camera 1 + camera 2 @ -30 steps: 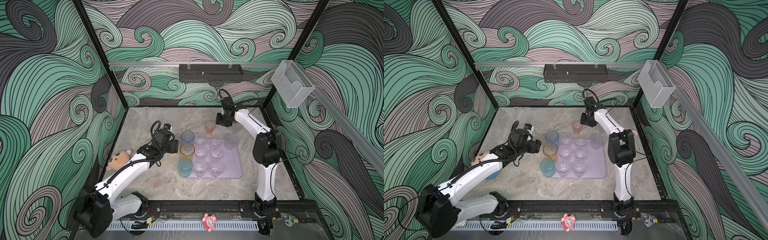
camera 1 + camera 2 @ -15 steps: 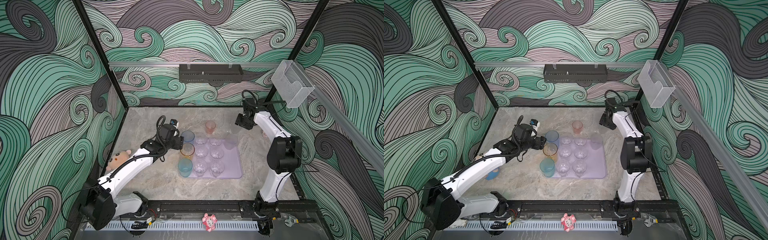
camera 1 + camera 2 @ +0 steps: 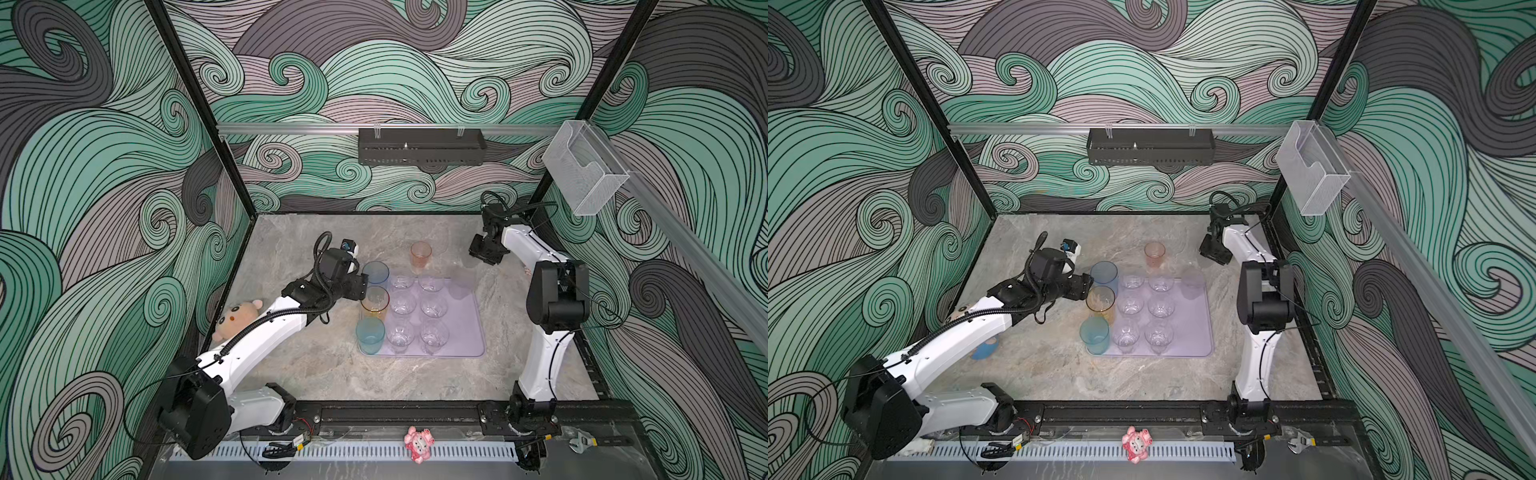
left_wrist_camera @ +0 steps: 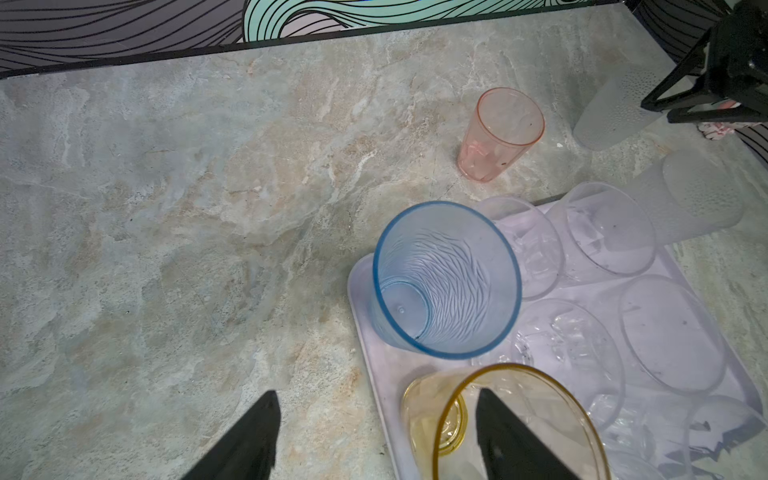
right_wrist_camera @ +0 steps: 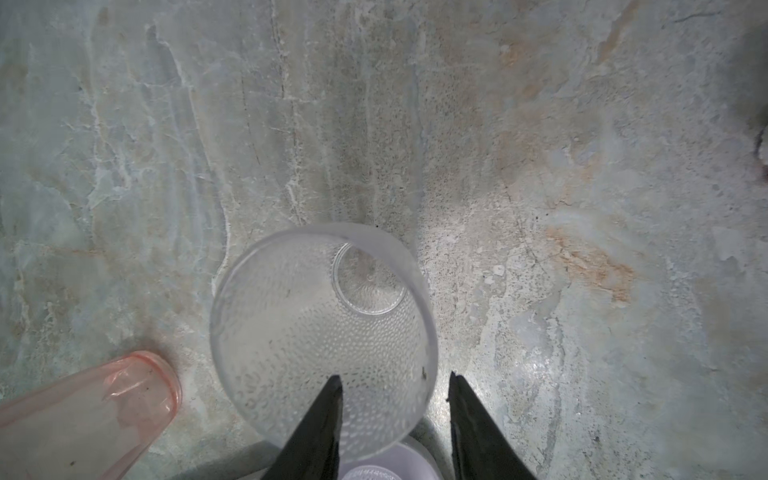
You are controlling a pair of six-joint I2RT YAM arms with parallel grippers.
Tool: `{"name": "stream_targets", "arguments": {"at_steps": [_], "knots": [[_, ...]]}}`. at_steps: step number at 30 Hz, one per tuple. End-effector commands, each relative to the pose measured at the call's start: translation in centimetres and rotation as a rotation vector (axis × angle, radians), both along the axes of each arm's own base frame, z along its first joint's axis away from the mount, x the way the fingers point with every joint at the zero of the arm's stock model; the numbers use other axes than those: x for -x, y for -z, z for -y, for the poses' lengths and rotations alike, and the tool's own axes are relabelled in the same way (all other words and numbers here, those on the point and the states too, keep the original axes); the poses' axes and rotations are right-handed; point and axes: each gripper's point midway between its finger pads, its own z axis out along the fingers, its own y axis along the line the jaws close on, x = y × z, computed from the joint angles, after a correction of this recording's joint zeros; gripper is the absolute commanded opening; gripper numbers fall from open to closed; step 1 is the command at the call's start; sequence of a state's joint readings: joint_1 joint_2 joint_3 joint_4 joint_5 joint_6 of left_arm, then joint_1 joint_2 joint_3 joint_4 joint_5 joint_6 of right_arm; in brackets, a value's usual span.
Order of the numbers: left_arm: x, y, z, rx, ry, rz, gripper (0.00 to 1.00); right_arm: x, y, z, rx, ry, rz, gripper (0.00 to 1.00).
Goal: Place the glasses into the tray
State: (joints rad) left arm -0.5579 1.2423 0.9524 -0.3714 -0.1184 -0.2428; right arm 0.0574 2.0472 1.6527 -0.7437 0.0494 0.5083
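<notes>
- Since a second ago my right gripper has swung away from the pink glass to a frosted glass at the far right. My left gripper has slid up to the amber glass.
- The frosted glass stands upright on the table, just off the tray's far corner and directly under my right gripper. One finger is over its mouth and the other outside its wall, jaws apart and not pinching.
- Its wall is cloudy grey, stippled with tiny dimples, above a clear round base.
- The amber glass stands on the left edge of the tray. My left jaws are wide apart, one finger over its mouth and the other over the table.
- It is smooth, see-through honey-yellow, tall and tapered.
- Next to it on that edge are a blue glass with wavy ribs and a teal glass.
- Six small clear glasses fill two more columns, and a second frosted glass stands at the far right corner.
- The pink glass is short and upright on the table, just beyond the tray.
- The tray is flat and pale lilac with round corners; the table is mottled grey-beige stone.
</notes>
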Motion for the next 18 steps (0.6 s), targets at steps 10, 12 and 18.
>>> {"name": "stream_targets", "arguments": {"at_steps": [10, 12, 18], "knots": [[0.3, 1.3, 0.1, -0.028, 0.018, -0.034, 0.76, -0.6, 0.1, 0.1, -0.004, -0.003, 0.020, 0.15], [0.3, 1.4, 0.1, -0.027, 0.016, -0.035, 0.76, -0.6, -0.3, 0.0, -0.004, -0.004, 0.027, 0.11], [0.3, 1.3, 0.1, -0.027, 0.018, -0.032, 0.76, -0.3, -4.1, 0.1, 0.004, -0.007, 0.102, 0.05]]}}
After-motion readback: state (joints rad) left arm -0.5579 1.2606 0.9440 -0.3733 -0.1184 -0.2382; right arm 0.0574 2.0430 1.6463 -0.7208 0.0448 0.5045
